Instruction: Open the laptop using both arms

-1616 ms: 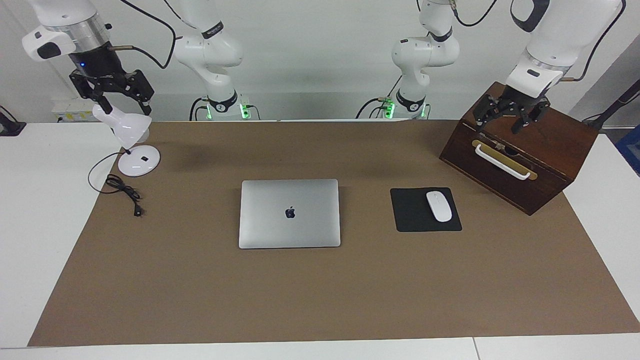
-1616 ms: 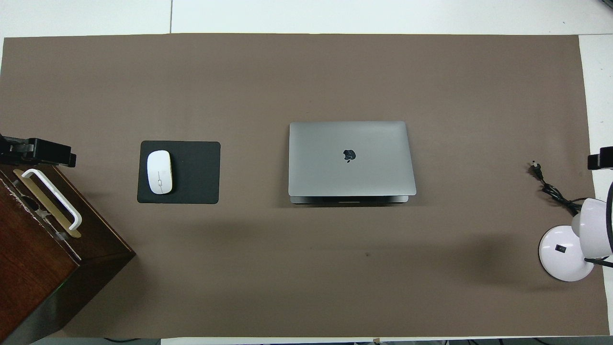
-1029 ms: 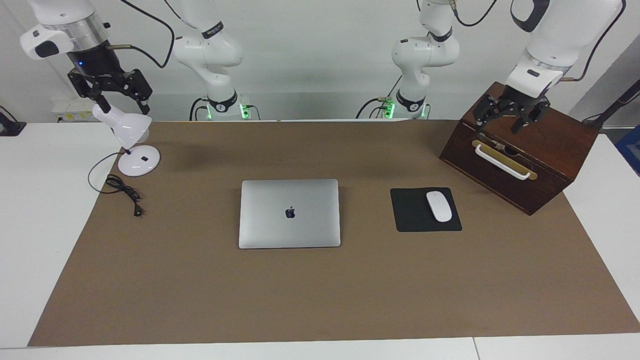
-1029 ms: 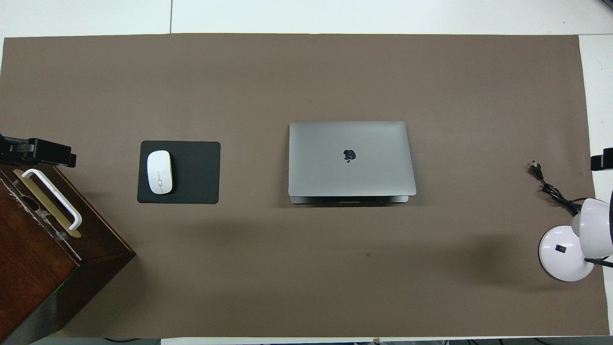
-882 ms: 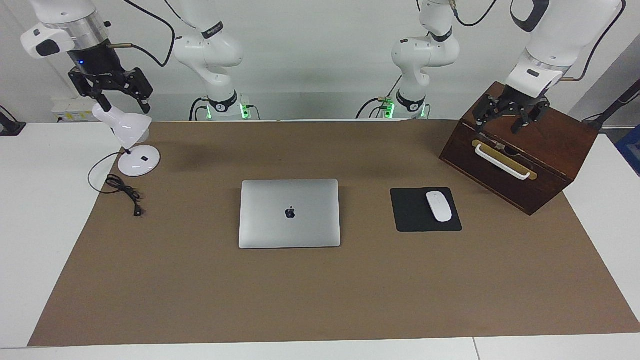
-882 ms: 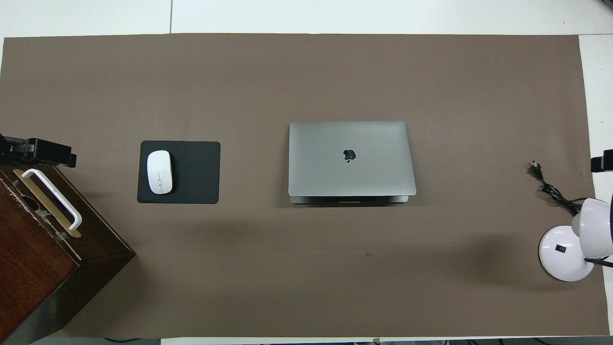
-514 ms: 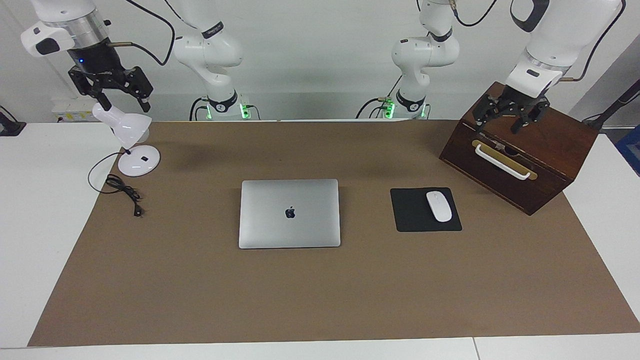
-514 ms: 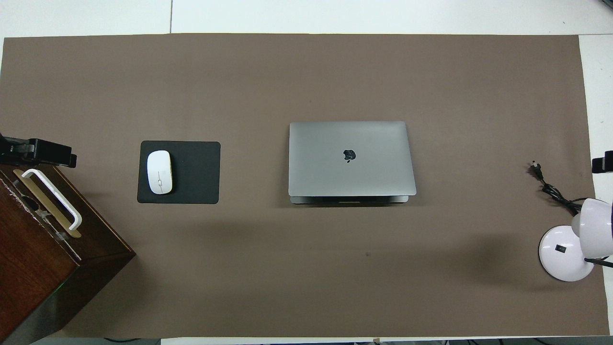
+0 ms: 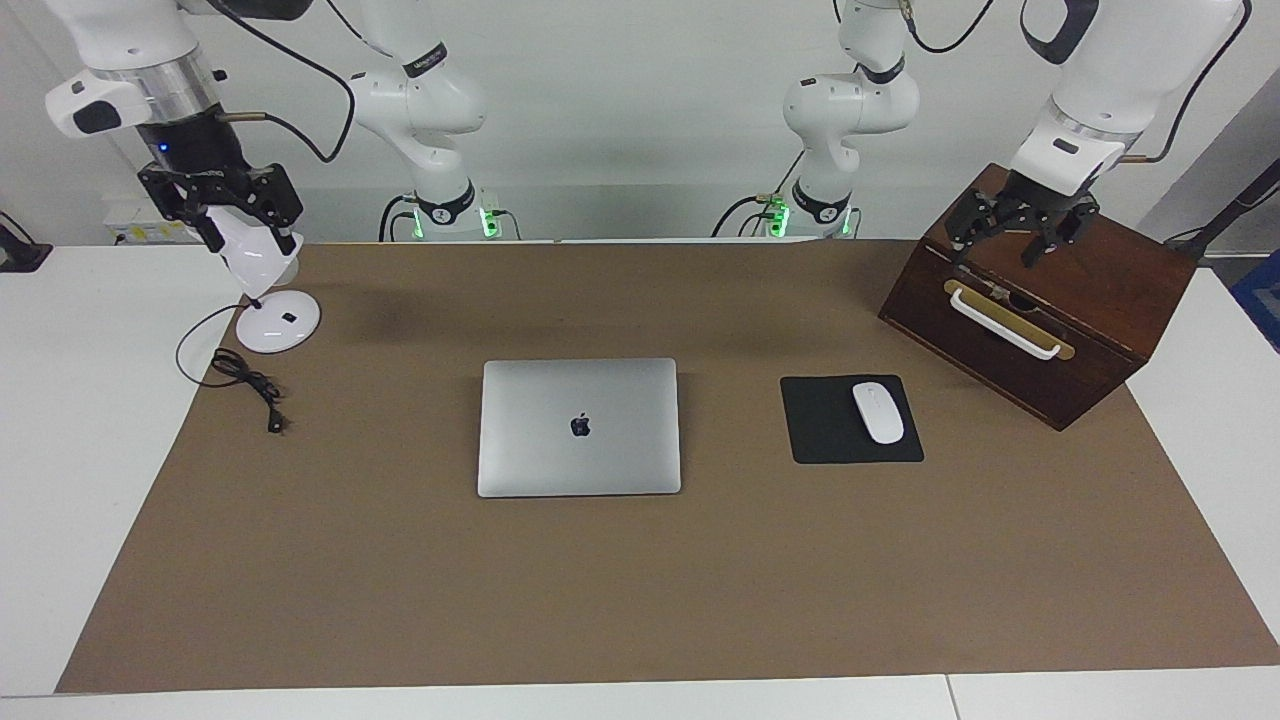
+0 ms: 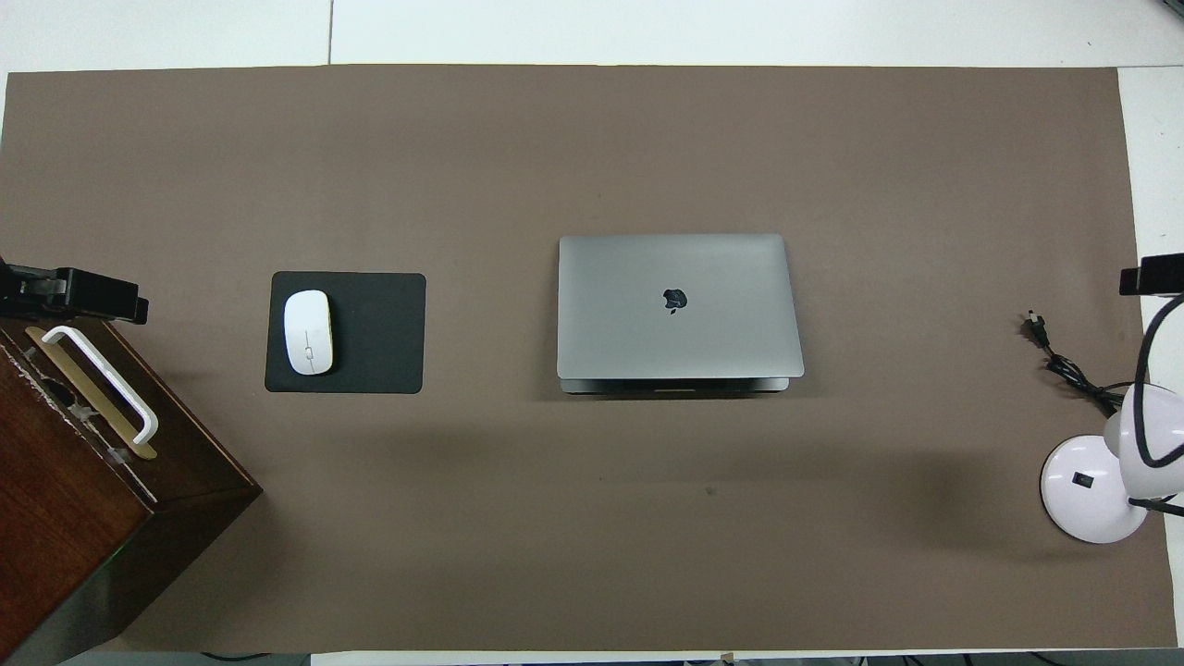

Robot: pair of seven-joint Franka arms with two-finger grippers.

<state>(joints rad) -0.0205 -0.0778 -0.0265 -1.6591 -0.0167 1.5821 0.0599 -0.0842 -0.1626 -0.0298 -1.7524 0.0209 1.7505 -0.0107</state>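
The silver-grey laptop (image 9: 580, 427) lies slightly open, apple logo up, in the middle of the brown mat; it also shows in the overhead view (image 10: 680, 305). My left gripper (image 9: 1000, 247) hangs open and empty over the top of the wooden box at the left arm's end, and its tip shows in the overhead view (image 10: 74, 294). My right gripper (image 9: 250, 232) hangs open and empty in the air over the lamp's head at the right arm's end; its tip shows at the overhead view's edge (image 10: 1152, 277). Both grippers are well away from the laptop.
A dark wooden box (image 9: 1090, 300) with a white handle (image 9: 1003, 322) stands at the left arm's end. A white mouse (image 9: 878, 412) sits on a black mouse pad (image 9: 820, 425) beside the laptop. A white desk lamp (image 9: 278, 325) and its black cable (image 9: 245, 383) are at the right arm's end.
My right gripper has turned and come down a little over the lamp's head. The left gripper has hardly moved. The laptop has stayed slightly open and still.
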